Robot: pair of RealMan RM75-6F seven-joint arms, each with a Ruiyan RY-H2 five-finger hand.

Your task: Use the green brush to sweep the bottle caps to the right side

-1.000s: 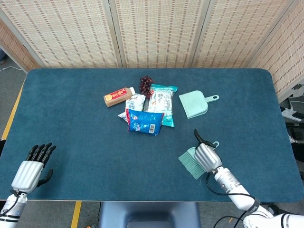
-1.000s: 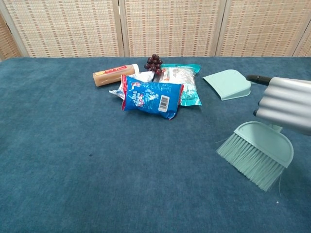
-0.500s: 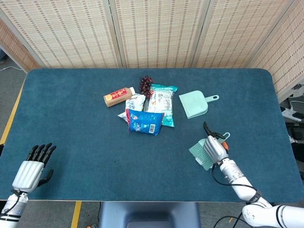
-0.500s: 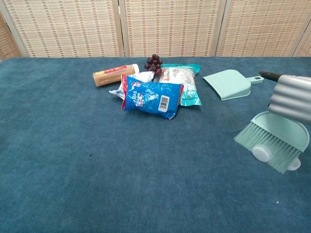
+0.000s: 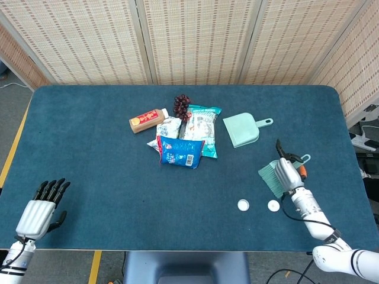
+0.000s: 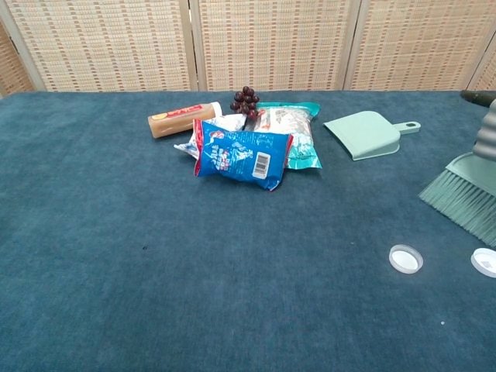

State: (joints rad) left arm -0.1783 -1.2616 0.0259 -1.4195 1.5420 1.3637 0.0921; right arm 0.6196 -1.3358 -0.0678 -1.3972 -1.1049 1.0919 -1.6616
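My right hand [image 5: 288,175] grips the green brush [image 5: 273,178] at the right of the table; its bristles [image 6: 461,200] point down-left, above the cloth. Two white bottle caps lie just below the brush: one cap [image 5: 243,205] to the left and the other cap [image 5: 273,206] to its right, seen in the chest view as a cap [image 6: 405,258] and a cap [image 6: 485,262] at the frame's right edge. My left hand [image 5: 39,211] rests at the near left corner of the table, holding nothing, fingers apart.
A green dustpan [image 5: 243,129] lies behind the brush. Mid-table sit a blue snack bag [image 5: 179,151], teal packets [image 5: 202,126], a brown bottle [image 5: 147,120] and dark grapes [image 5: 181,105]. The blue table cloth [image 5: 106,177] ends at the right edge near my right arm.
My right hand carried the brush to the right and away from me. The two white caps, hidden under the bristles before, now lie uncovered. The left hand has not moved.
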